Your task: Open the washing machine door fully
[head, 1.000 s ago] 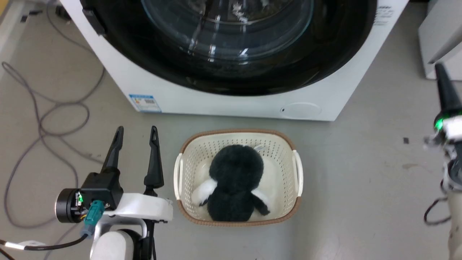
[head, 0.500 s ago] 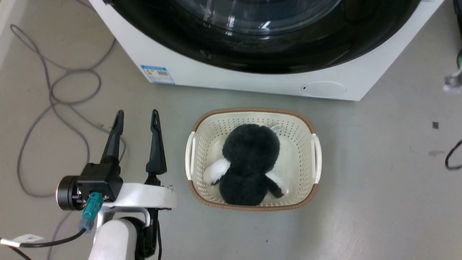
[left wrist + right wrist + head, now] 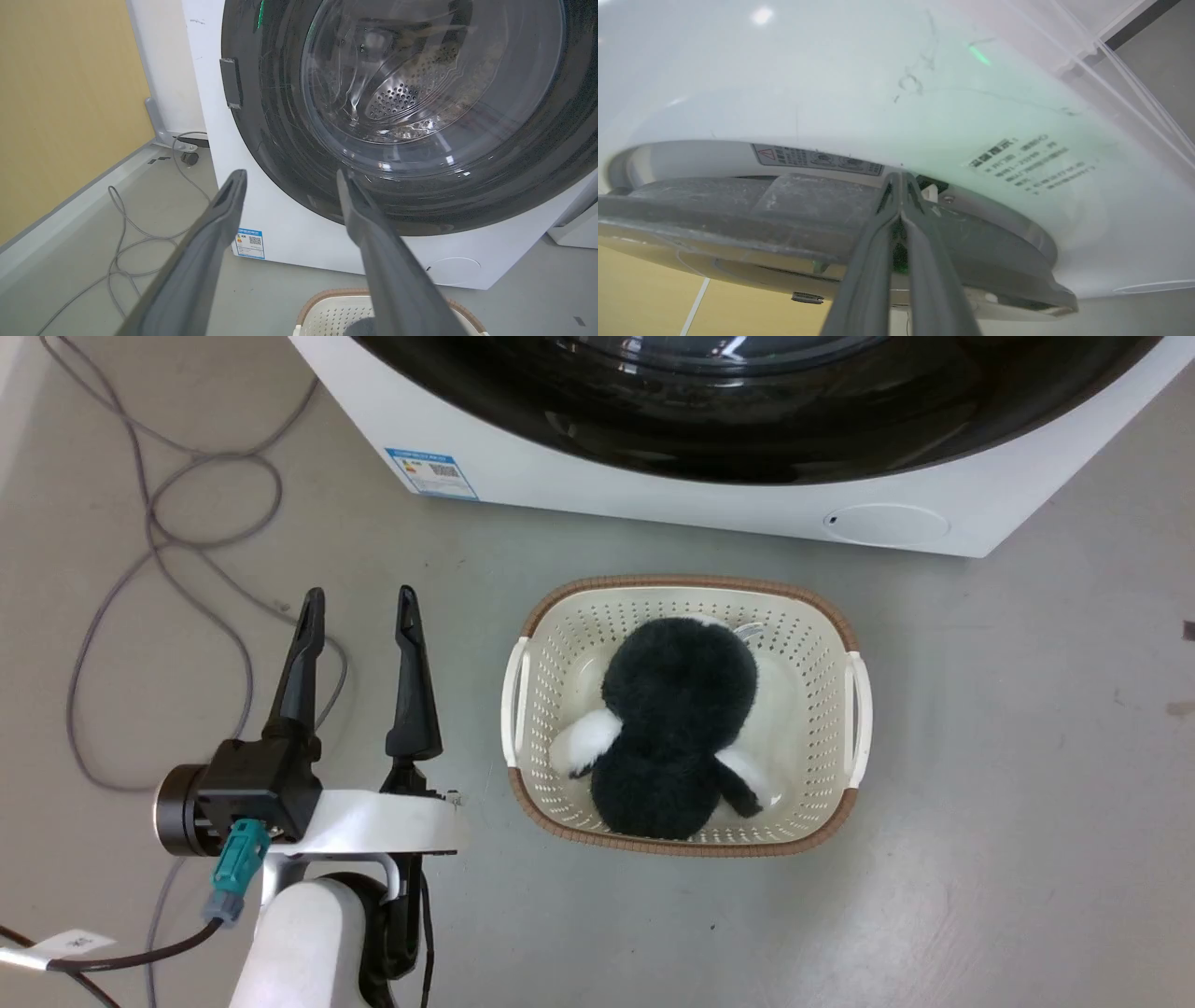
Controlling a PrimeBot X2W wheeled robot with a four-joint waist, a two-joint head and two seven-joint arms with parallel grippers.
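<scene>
The washing machine [image 3: 653, 509] is a white box across the top of the head view, and its glossy black door [image 3: 747, 420] lies against the front. In the left wrist view the door [image 3: 397, 116] shows its clear glass bowl with the steel drum behind it. My left gripper [image 3: 358, 597] is open and empty above the floor, left of the basket, apart from the machine [image 3: 289, 242]. My right gripper [image 3: 901, 176] is shut, its tips at the gap between the door's dark grey rim [image 3: 738, 210] and the white front [image 3: 831, 93], beside a small white latch part.
A cream basket [image 3: 854, 709] holding a black and white plush toy [image 3: 677, 737] stands on the grey floor just before the machine. Grey cables [image 3: 149, 551] loop on the floor at the left. A blue label [image 3: 431, 473] and a round flap [image 3: 885, 523] sit low on the front.
The head camera has moved, so the machine slid up and the basket up and right in the picture. The right gripper left the picture's right edge. The left gripper stays open.
</scene>
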